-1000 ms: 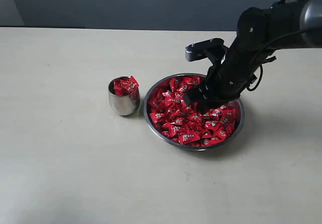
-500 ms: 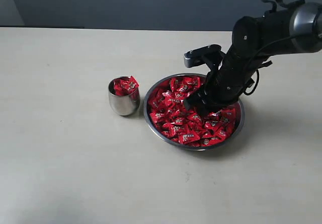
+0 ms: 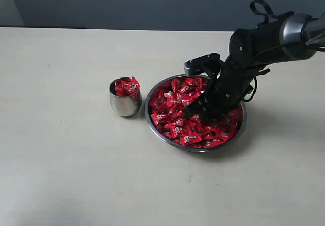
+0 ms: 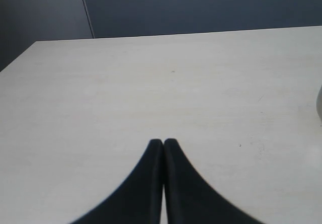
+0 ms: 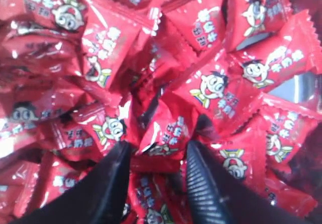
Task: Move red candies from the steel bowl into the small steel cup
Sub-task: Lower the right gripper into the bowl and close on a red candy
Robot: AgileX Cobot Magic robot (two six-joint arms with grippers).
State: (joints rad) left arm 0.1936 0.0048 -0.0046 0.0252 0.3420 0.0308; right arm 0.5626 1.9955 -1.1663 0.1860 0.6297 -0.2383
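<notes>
The steel bowl (image 3: 148, 115) sits right of centre on the table, heaped with red candies (image 3: 175, 118). Left of it stands the small steel cup (image 3: 125, 104), holding a few red candies (image 3: 127, 86) that reach above its rim. My right gripper (image 3: 199, 111) is pushed down into the bowl's pile. In the right wrist view it (image 5: 158, 146) is open, its fingers either side of a candy (image 5: 163, 133) in the heap. My left gripper (image 4: 163, 142) is shut and empty over bare table; it does not show in the exterior view.
The pale table (image 3: 66, 160) stretches wide around bowl and cup, with a dark wall (image 3: 127, 2) behind its far edge. The right arm (image 3: 264, 40) reaches in from the upper right over the bowl's far side.
The right arm has come lower and a little left, sinking its gripper into the candies in the bowl. Its jaws stay equally wide. Cup and bowl have not moved.
</notes>
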